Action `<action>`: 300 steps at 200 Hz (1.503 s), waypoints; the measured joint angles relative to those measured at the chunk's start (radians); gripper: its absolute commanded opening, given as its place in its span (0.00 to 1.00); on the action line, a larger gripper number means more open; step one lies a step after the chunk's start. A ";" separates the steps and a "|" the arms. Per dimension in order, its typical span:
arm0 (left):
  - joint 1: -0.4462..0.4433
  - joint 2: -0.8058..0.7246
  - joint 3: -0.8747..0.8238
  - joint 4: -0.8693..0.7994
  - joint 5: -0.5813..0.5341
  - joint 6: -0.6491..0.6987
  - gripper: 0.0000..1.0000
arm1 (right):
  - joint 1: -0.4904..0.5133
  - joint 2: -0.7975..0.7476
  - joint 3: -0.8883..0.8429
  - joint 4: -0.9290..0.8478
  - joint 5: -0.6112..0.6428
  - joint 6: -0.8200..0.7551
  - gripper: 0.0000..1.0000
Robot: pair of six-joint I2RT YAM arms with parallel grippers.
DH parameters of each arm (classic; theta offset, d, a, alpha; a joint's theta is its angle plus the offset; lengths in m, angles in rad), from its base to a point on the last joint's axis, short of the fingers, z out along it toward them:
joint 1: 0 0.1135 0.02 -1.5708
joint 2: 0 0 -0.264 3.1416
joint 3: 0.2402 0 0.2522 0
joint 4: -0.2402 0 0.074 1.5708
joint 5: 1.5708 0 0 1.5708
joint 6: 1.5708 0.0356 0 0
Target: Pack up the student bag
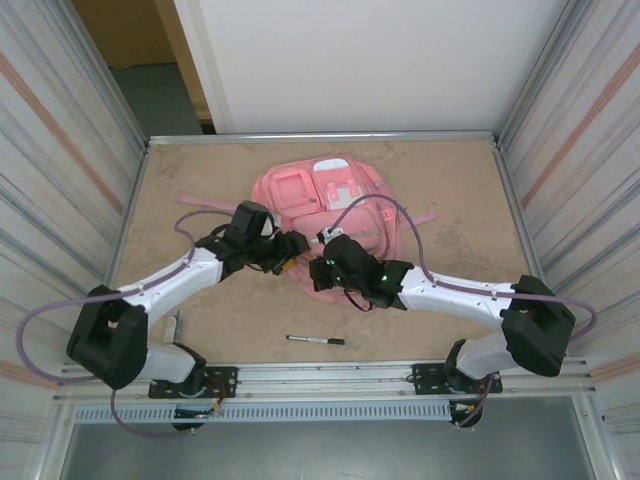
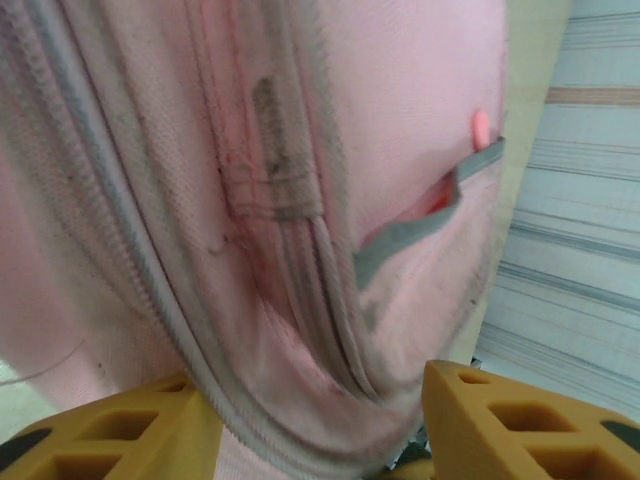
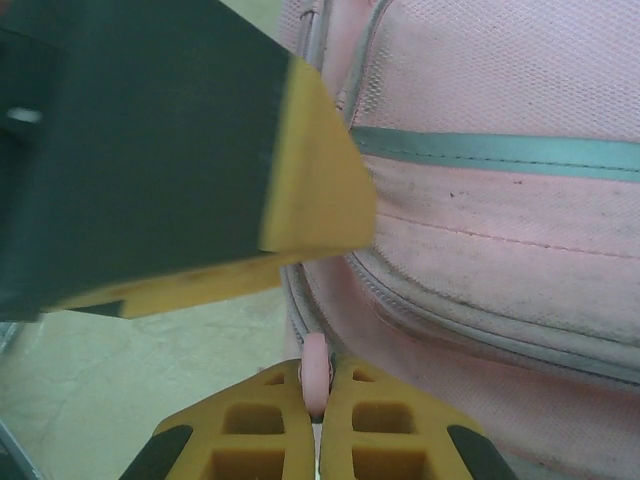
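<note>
From above, I see the pink bag [image 1: 330, 190] lying flat at the middle of the bench [image 1: 200, 310], toward the far side. Its white and pale pocket patches face up and a strap sticks out on each side. Both arms reach in and meet at its near edge, the left claw [image 1: 290, 255] just beside the right claw [image 1: 320, 268].

The left wrist view adds a close look at worn, grubby pink fabric with grey zip lines. A fold of it hangs down between the two yellow fingers [image 2: 500, 415]. They stand well apart, and I cannot tell whether they press the fold. A pocket slit edged in grey gapes slightly at the right.

The right wrist view shows the right claw closed tight on a small pink zip pull [image 3: 315, 372] at the bag's edge. A black and yellow block [image 3: 200, 150], apparently part of the other claw, covers the upper left.

A purple cable [image 1: 400, 215] from the right arm loops over the bag. A pen [image 1: 315, 340] lies alone on the near bench, well apart from the bag.
</note>
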 measured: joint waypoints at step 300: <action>0.286 -0.023 0.104 -0.287 0.044 0.222 0.50 | -0.168 -0.050 -0.007 -0.037 -0.113 -0.154 0.29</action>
